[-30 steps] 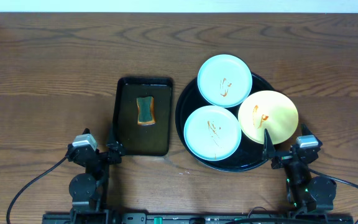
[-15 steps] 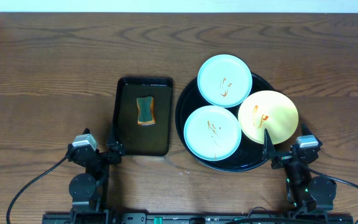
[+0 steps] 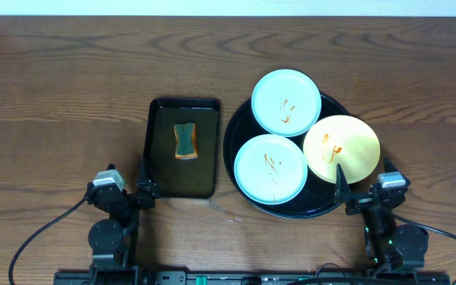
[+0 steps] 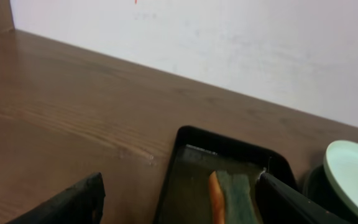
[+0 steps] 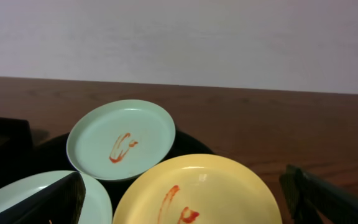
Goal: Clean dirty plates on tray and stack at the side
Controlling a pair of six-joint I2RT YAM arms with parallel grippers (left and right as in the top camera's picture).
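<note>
Left gripper (image 4: pixel 180 186) and right gripper (image 5: pixel 182 186) both stand spread and empty, the left at the rectangular black tray's near-left corner, the right nearside of the round black tray (image 3: pixel 236 131). On it lie two mint plates (image 3: pixel 286 102) (image 3: pixel 271 168) and the yellow plate (image 3: pixel 341 148), all sauce-streaked. Cleaning seems unstarted; next likely needs the sponge (image 3: pixel 184 141), left of the tray.

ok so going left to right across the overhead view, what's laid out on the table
rectangular black tray with the sponge in it → round black tray, left rim first → near mint plate and far mint plate, overlapping sideways → yellow plate
</note>
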